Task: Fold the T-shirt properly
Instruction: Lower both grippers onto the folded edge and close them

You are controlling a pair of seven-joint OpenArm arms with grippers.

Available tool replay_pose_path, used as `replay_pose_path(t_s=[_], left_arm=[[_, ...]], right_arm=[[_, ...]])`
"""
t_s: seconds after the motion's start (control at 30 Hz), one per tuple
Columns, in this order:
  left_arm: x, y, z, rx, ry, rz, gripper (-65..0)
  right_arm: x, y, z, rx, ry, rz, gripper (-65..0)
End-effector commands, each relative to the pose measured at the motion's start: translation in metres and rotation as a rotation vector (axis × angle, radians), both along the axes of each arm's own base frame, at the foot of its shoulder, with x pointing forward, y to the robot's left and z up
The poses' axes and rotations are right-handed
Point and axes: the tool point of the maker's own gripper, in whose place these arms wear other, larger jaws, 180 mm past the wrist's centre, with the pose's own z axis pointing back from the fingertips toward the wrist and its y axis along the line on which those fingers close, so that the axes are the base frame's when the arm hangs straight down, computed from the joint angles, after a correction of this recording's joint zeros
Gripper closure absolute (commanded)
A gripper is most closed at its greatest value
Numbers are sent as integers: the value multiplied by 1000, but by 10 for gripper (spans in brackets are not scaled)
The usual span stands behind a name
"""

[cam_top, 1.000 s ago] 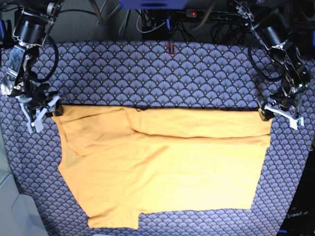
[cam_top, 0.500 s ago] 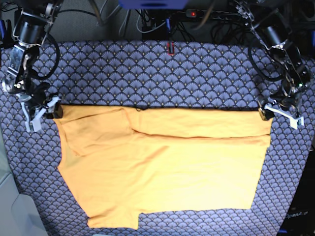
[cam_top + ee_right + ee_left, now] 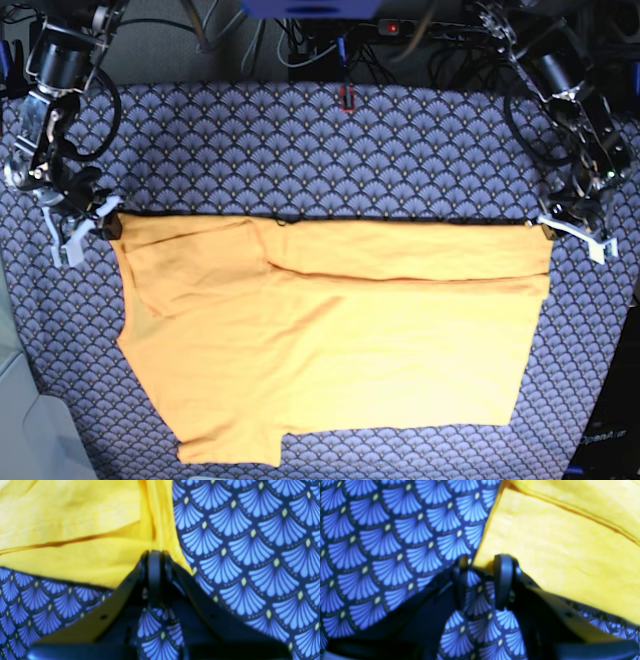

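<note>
The orange-yellow T-shirt [image 3: 330, 340] lies flat on the fan-patterned cloth [image 3: 330, 150], with its far edge folded toward the front. My right gripper [image 3: 108, 222] is at the shirt's far corner on the base view's left. In the right wrist view it [image 3: 155, 553] looks shut, and the shirt's edge [image 3: 160, 525] bunches into its tips. My left gripper [image 3: 545, 228] is at the far corner on the view's right. In the left wrist view it [image 3: 481, 562] is nearly shut, with the shirt's corner [image 3: 545, 542] lying at its fingertips.
The patterned cloth covers the whole table [image 3: 30, 330]. Cables and dark equipment [image 3: 330, 30] crowd the far edge behind it. A small red mark [image 3: 346, 98] sits on the cloth at the far middle.
My right gripper has stayed at the shirt's corner. My left gripper has stayed in place. The shirt has hardly moved.
</note>
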Motion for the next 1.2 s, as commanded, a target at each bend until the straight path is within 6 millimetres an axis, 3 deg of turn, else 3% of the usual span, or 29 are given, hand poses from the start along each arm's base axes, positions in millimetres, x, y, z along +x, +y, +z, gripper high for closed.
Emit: replay_pose_path(t_s=[0.0,0.17,0.43,1.17], left_arm=[[12,4,15,10,-52,8,-172],[11,1,13,3,-51,9,-180],[11,0,12,1,-54,10,-382],[15,-15,7,-34,-62,7,-389]], right_arm=[[-16,-6,-15,-53,102,22,0],[-16,-6,-15,-53,102,22,0],[-16,-6,-15,-53,102,22,0],[-17,-7,-15,-55,105,22,0]])
